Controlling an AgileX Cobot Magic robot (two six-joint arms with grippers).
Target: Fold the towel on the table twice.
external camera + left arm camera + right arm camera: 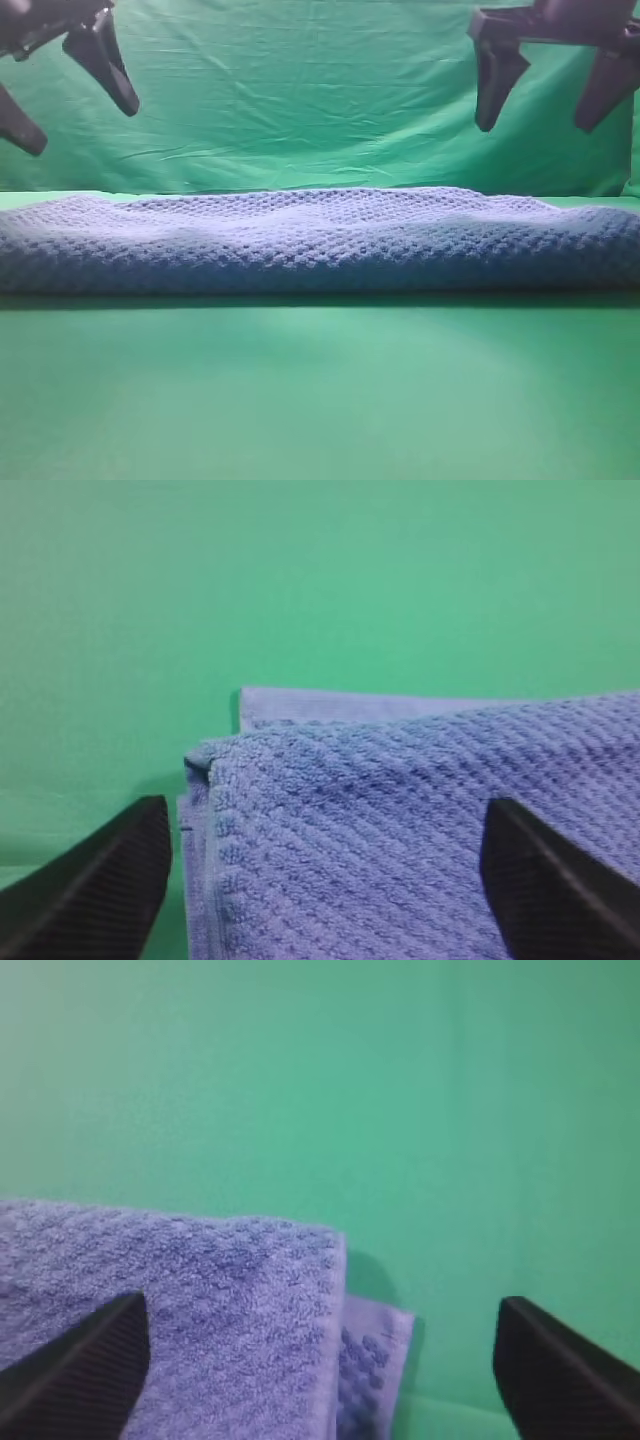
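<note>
Folded towel (320,240) on table (320,400), both pincers apart above.

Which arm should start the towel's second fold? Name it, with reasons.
Neither: the second fold is already made. The left pincer and right pincer both hang open above the twice-folded towel, each over its own end, holding nothing.

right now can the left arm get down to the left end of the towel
Probably yes. The left tool hangs open above the towel, and the left wrist view shows the towel's folded corner lying directly under it on the table, with nothing between the fingers and the cloth.
</note>
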